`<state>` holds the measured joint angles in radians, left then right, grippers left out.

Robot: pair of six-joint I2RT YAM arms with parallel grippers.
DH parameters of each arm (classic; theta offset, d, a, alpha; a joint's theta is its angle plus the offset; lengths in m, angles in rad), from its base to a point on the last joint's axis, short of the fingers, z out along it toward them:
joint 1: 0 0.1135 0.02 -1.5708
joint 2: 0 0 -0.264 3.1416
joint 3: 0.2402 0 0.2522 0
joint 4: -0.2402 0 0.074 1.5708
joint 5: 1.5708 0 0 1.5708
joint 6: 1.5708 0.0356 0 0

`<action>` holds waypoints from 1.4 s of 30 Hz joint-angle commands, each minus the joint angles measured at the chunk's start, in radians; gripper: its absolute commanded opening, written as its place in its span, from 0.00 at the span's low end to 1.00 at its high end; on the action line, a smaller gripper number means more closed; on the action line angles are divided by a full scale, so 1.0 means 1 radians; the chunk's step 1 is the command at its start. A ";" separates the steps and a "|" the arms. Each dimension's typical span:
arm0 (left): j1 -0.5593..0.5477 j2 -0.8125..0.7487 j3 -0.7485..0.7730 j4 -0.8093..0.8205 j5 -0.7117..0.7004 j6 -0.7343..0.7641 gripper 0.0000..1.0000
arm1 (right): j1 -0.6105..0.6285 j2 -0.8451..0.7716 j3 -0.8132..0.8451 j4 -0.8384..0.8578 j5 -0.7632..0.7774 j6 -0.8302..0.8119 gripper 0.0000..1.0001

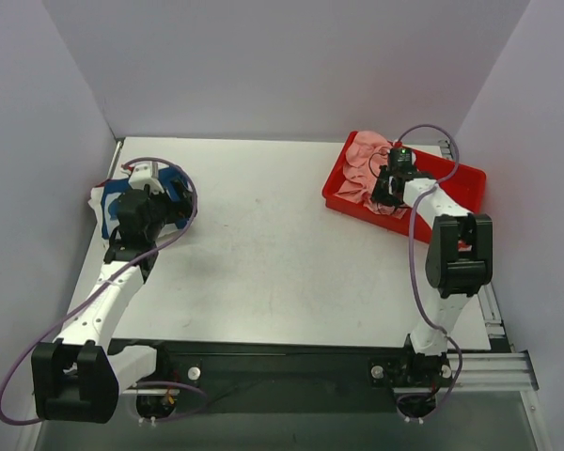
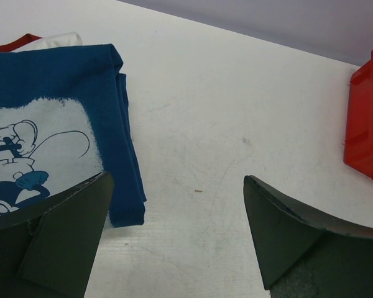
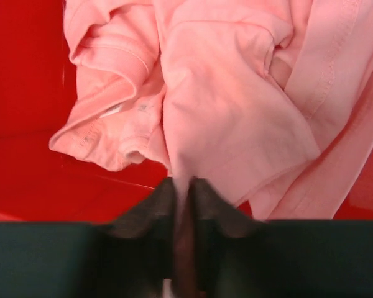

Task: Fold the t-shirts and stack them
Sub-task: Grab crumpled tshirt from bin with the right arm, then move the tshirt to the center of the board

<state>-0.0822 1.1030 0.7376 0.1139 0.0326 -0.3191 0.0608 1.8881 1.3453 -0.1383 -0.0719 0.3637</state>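
Table [image 1: 282,254], upper right: right end effector [image 3: 185,186] pinches pink t-shirt [image 3: 236,112], maybe one layer; left end effector [image 2: 177,180] wide.

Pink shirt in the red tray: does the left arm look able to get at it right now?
Probably not. The left gripper hangs open by the blue shirt, across the table from the tray, and the right gripper is shut on the pink shirt.

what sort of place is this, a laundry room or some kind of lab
Most likely a robotics lab test cell, not a home: a left arm and right arm bolted to a rail at a white table, plain walls boxing it in, and a pink t-shirt in a red tray.
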 commanded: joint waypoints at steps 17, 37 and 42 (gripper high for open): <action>0.002 0.021 0.036 0.073 0.026 0.012 0.97 | 0.189 -0.564 0.126 -0.018 0.030 -0.083 0.00; -0.005 -0.031 0.002 0.118 0.081 0.017 0.97 | 0.677 -0.373 0.836 0.017 -0.144 -0.330 0.00; -0.004 -0.046 -0.006 0.115 0.079 0.020 0.97 | 0.744 -0.359 0.855 0.028 -0.098 -0.356 0.00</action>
<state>-0.0841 1.0878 0.7280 0.1780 0.0952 -0.3103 0.7830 1.5429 2.1887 -0.1822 -0.1833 0.0513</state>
